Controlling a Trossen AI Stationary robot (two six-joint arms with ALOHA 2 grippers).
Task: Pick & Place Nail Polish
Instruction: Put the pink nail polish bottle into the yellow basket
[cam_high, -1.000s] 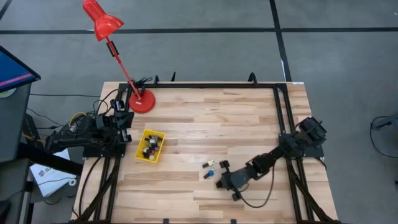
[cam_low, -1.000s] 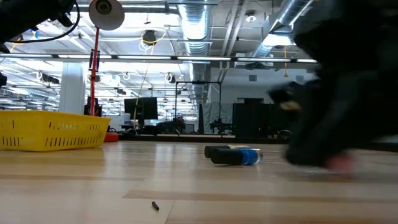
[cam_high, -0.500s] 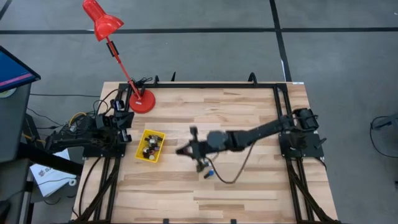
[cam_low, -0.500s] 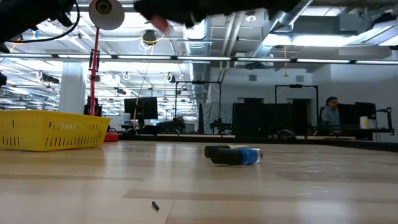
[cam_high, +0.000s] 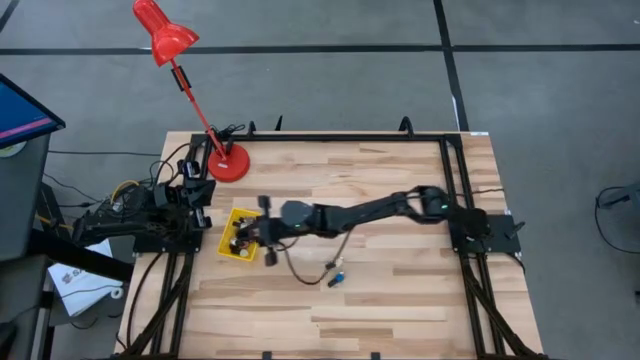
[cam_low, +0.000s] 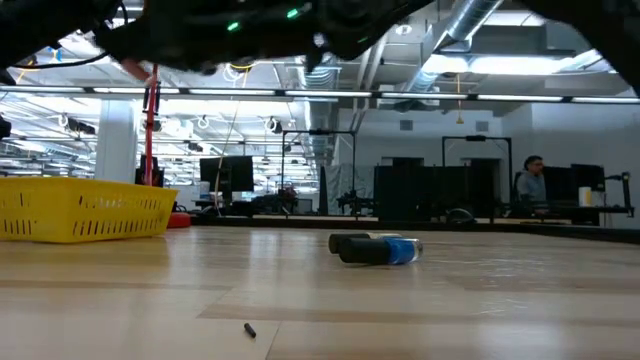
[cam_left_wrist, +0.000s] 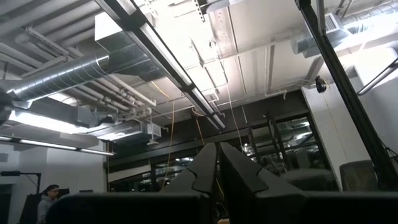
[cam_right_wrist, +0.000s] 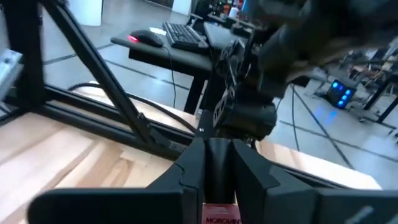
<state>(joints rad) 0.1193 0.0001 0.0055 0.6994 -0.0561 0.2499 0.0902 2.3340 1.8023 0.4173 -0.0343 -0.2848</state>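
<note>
A: Left of centre in the high view, where is the right gripper (cam_high: 262, 232)?
B: Over the right edge of the yellow basket (cam_high: 229, 250), its arm stretched across the wooden table (cam_high: 400, 290) from the right side.
A: And its fingers?
B: Clamped on a small dark bottle with a pink label (cam_right_wrist: 219, 214) (wrist view only).
A: Other nail polish?
B: Several bottles lie in the basket (cam_high: 240, 236); a blue bottle (cam_high: 338, 279) and a cream one (cam_high: 329, 266) lie close together at lower centre of the table.
A: The left gripper (cam_left_wrist: 217, 169)?
B: Parked at the table's left edge, fingertips pressed together, grasping nothing.
</note>
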